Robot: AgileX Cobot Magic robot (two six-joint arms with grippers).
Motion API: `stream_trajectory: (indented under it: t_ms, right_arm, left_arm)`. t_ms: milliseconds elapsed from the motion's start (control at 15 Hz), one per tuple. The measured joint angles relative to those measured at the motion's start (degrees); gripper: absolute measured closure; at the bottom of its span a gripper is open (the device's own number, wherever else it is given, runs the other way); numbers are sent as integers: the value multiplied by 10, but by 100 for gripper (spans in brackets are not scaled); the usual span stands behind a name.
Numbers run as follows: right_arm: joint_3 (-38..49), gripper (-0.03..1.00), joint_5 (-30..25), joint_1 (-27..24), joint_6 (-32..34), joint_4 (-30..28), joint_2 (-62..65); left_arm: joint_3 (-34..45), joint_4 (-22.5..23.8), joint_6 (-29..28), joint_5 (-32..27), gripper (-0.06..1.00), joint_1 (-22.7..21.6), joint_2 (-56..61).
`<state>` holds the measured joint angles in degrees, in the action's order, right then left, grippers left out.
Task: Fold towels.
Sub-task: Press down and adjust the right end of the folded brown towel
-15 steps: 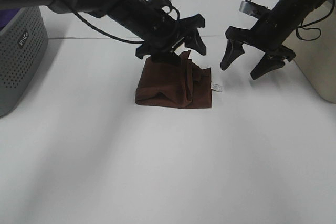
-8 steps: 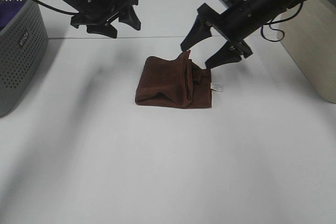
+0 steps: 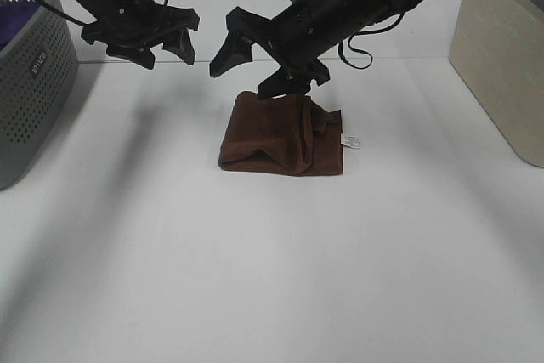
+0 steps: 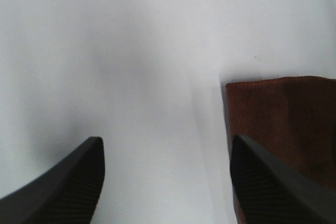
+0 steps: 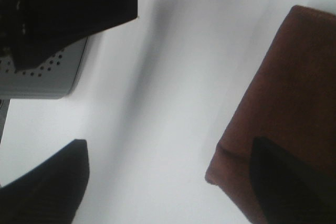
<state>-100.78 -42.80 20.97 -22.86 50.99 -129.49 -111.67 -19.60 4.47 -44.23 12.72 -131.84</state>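
**Towel folded, both claws empty**

Your towel (image 3: 280, 135) lay as a lumpy folded packet on the bench (image 3: 272, 278), mid-width, nearer the far edge. The left claw (image 3: 163, 53) hung wide toward the far left corner. The right claw (image 3: 240, 81) gaped wide above the towel's far edge, holding nothing. Folding looked largely done; only neatening seemed left.

You have a plain white table (image 3: 272, 278) in front of you. Near its middle lies the reddish-brown towel (image 3: 280, 135), folded into a lumpy, squarish bundle (its small white label (image 3: 350, 142) pokes out at the right edge). A grey perforated basket (image 3: 30, 82) stands at the left, and a beige box (image 3: 501, 57) at the far right.
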Motion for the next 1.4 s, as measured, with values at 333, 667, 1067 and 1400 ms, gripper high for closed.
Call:
stream_trajectory:
  t_ms: [333,667,1067,1400]
  right_arm:
    - [0,19,9,-2,11,-19,-44]
    - [0,19,3,-23,108,-169,-44]
    - [0,19,-11,-48,135,-227,-44]
    - [0,19,-31,-76,136,-239,-39]
  left_arm:
    - [0,3,-2,-1,29,0,0]
    - [0,3,-5,-11,29,0,-1]
    - [0,7,-5,-23,29,0,-1]
    - [0,11,-5,-26,29,0,-1]
